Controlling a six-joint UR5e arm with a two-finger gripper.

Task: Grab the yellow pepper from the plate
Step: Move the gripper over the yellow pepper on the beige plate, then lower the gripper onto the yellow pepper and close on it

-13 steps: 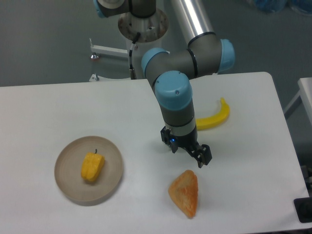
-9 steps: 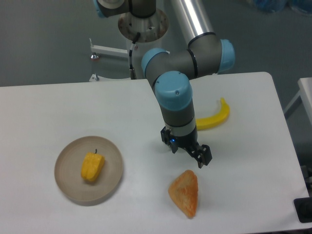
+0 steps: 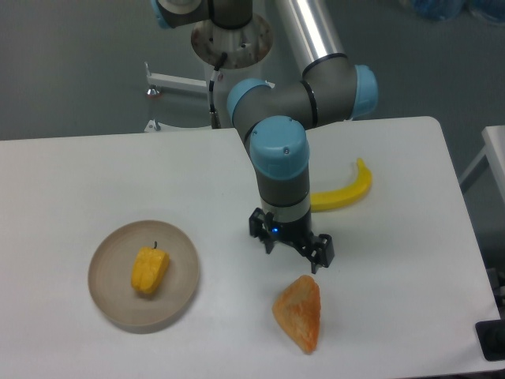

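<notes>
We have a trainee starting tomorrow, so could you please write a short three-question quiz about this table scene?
1. True or false: the yellow pepper lies on the plate.
2. Which item is nearest the tool? A) banana B) orange wedge C) yellow pepper
3. Fill in: the tool holds ____.

Key: 1 true; 2 B; 3 nothing.

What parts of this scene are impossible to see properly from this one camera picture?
- Black two-finger gripper: seen from above, the arm's wrist covers part of it, but the fingers are visibly open.
- Long curved yellow banana: its left end is hidden behind the arm.
- Small yellow-orange toy pepper on the round beige plate: underside hidden; stem tiny.
</notes>
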